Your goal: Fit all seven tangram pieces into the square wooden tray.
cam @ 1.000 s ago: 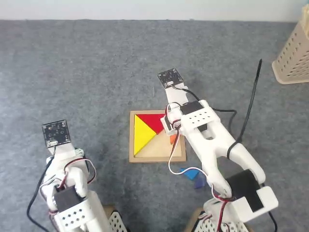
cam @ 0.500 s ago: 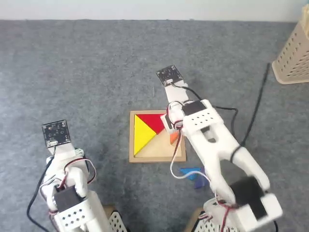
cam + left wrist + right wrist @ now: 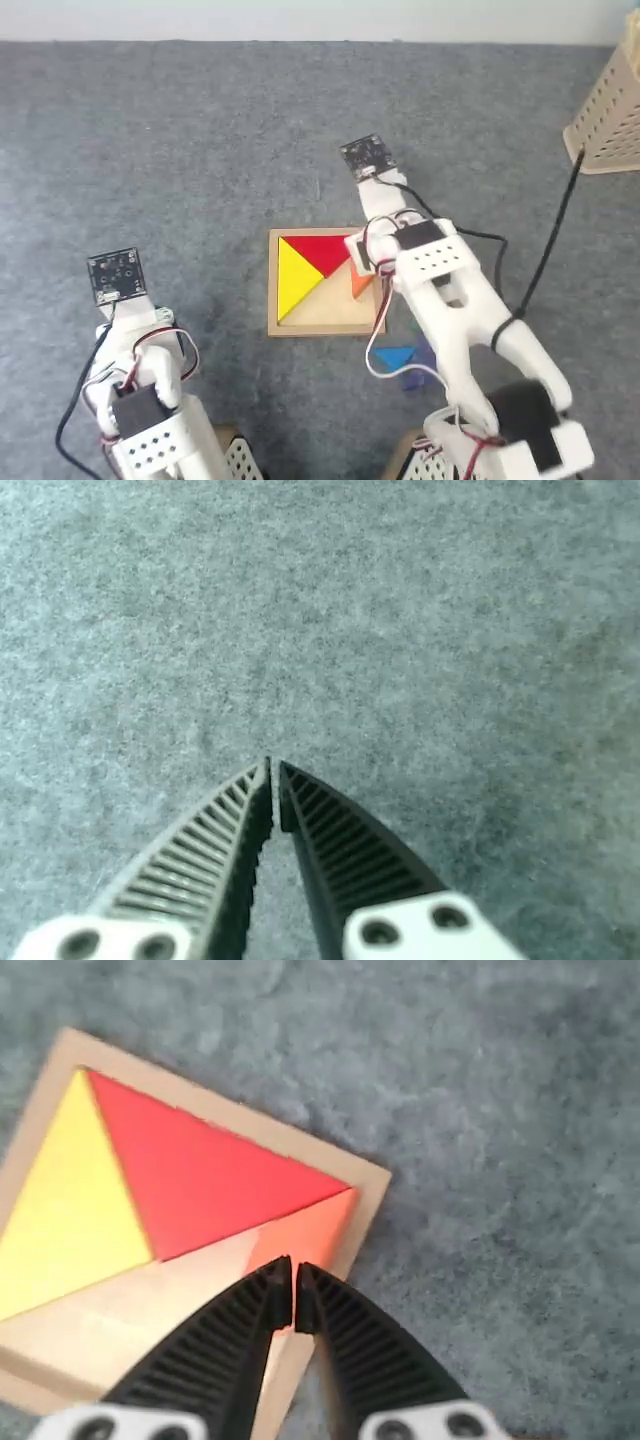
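The square wooden tray (image 3: 273, 292) lies near the middle of the high view on the grey carpeted bench (image 3: 200, 130). Inside it, a yellow triangle (image 3: 295, 280) fills the left side and a red triangle (image 3: 322, 252) fills the top, and the two meet along a slanted edge. An orange piece (image 3: 360, 285) sits against the tray's right wall, just below the red triangle. The lower part of the tray's floor is bare wood. The right arm (image 3: 445, 290) reaches up from the lower right of the frame and covers the tray's right edge. In the right wrist view, the right gripper (image 3: 293, 1280) has its black ribbed fingers pressed together with nothing between them. Its tips are over the orange piece (image 3: 310, 1235), beside the red triangle (image 3: 220, 1175) and the yellow triangle (image 3: 70, 1210); whether they touch the piece cannot be told. A blue triangle (image 3: 397, 356) lies on the bench below the tray's lower right corner, with a darker blue piece (image 3: 418, 378) just beside it, partly under the arm. The left arm (image 3: 135, 390) stands in the lower left of the high view, well apart from the tray. Its left gripper (image 3: 272, 770) is closed and empty over bare carpet. A beige perforated basket (image 3: 605, 110) stands at the upper right edge.
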`<state>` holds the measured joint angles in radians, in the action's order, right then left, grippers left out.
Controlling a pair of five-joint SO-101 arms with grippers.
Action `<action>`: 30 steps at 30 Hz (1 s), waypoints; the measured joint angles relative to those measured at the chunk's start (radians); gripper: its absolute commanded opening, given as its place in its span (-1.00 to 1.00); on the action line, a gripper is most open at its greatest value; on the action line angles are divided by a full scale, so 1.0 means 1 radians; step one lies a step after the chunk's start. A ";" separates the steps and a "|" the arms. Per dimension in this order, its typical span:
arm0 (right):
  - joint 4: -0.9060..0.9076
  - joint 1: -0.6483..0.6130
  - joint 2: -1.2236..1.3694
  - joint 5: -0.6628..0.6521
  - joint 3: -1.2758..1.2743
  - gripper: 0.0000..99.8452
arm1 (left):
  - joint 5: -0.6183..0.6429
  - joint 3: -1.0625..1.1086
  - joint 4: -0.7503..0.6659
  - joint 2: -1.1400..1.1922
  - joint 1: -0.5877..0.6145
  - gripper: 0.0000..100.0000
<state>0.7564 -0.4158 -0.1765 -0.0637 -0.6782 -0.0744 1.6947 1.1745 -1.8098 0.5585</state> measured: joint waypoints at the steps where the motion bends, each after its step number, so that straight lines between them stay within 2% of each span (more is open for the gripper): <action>1: -0.023 0.008 0.014 0.000 0.000 -0.98 | 0.000 0.000 0.000 0.000 0.000 -0.97; 6: -0.097 0.006 0.112 -0.002 0.000 -0.98 | 0.000 0.000 0.000 0.000 0.000 -0.97; 12: -0.104 0.009 0.178 -0.038 0.011 -0.98 | 0.000 0.000 0.000 0.000 0.000 -0.97; 22: -0.097 0.005 0.110 -0.038 0.011 -0.98 | 0.000 0.000 0.000 0.000 0.000 -0.97; 30: -0.049 -0.066 0.017 -0.048 -0.026 -0.98 | 0.000 0.000 0.000 0.000 0.000 -0.97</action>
<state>0.7073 -0.4818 -0.1596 -0.1112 -0.7043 -0.0744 1.6947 1.1745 -1.8098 0.5585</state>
